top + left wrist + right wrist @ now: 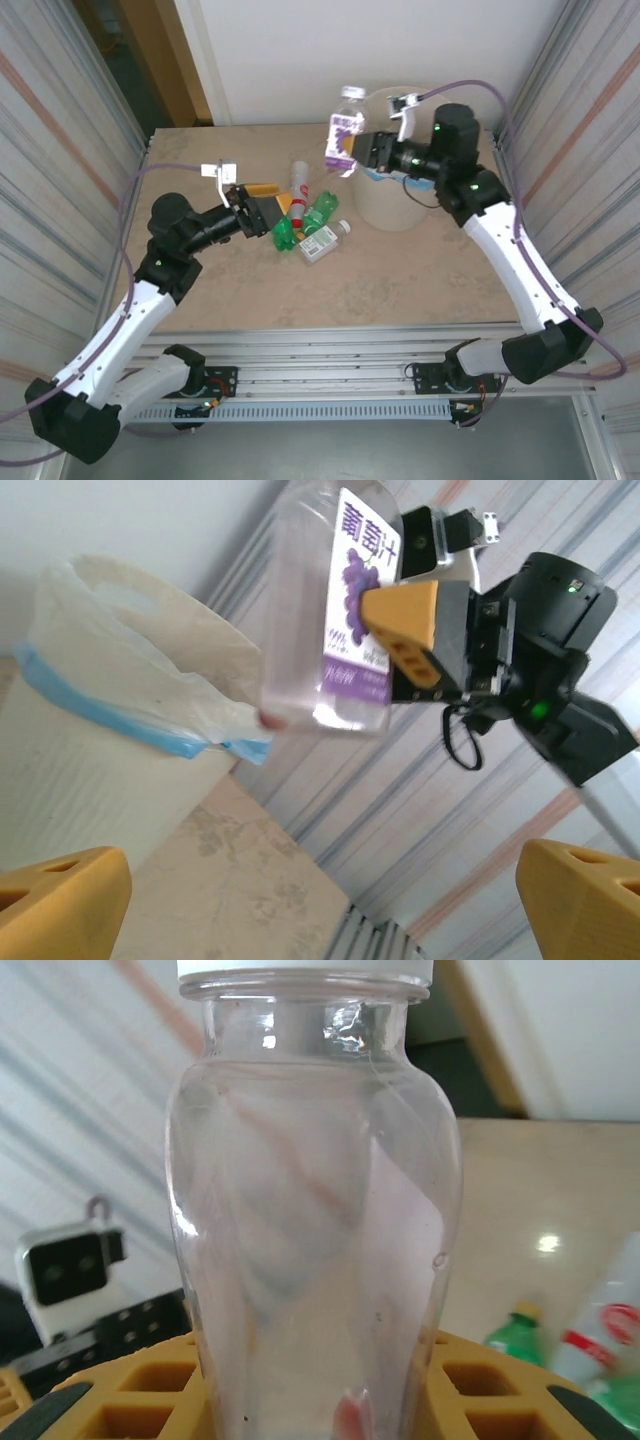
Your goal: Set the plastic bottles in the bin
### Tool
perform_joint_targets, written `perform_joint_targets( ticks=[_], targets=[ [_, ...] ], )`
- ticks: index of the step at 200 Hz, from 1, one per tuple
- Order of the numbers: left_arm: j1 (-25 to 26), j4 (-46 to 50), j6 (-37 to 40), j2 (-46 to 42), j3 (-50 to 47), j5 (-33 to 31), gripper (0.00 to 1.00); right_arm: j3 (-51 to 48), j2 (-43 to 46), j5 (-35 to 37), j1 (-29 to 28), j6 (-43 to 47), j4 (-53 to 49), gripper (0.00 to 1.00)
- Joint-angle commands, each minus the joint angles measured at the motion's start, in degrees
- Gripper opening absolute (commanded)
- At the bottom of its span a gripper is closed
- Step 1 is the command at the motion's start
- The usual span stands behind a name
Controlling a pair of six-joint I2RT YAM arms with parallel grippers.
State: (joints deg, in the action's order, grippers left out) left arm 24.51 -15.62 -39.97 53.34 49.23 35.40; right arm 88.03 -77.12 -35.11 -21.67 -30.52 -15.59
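Now | right gripper (355,150) clamped on clear, white-capped bottle (346,128) with purple grape label | left gripper (265,213) spread wide, empty

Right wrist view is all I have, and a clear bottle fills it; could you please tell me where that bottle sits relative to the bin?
Observer: From above, the right gripper holds the purple-labelled bottle in the air beside the left rim of the bin, seemingly not yet over the opening.
Operator: Thank you. Is the left gripper carrying anything?
Observer: No. The left gripper is open and empty, high over the table.
Operator: What lies near it?
Observer: A pile of bottles, two of them green, lies just to its right.
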Motion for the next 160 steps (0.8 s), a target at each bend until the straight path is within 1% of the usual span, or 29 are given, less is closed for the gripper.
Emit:
perform_joint_targets(
  ticks=[1,39,55,67,113,140,160],
  targets=[
    [0.5,6.4,5.9,-2.7,0.1,-5.9,0.99,5.7,2.1,3.5,4.8,3.9,-9.8,0.11],
    [0.5,12.0,8.5,-4.8,-0.1,-11.9,0.99,15.7,-2.3,5.1,13.4,9.6,-21.2,0.11],
    [0.5,13.4,9.1,-5.2,-0.1,-12.9,0.99,19.0,-5.4,5.0,15.9,11.8,-24.2,0.1],
    [0.5,14.0,9.4,-5.2,-0.3,-13.6,0.99,23.5,-7.9,6.1,17.1,13.4,-26.4,0.09],
    [0.5,14.0,9.9,-5.0,-1.7,-17.1,0.99,35.8,-18.2,10.7,18.0,18.3,-35.0,0.07],
    [0.5,14.9,10.5,-4.7,-1.6,-18.5,0.99,40.8,-23.4,11.7,18.0,19.6,-38.2,0.05],
    [0.5,16.8,11.1,-5.3,-1.3,-20.0,0.99,42.5,-26.3,11.8,18.0,19.9,-39.2,0.04]
  ],
)
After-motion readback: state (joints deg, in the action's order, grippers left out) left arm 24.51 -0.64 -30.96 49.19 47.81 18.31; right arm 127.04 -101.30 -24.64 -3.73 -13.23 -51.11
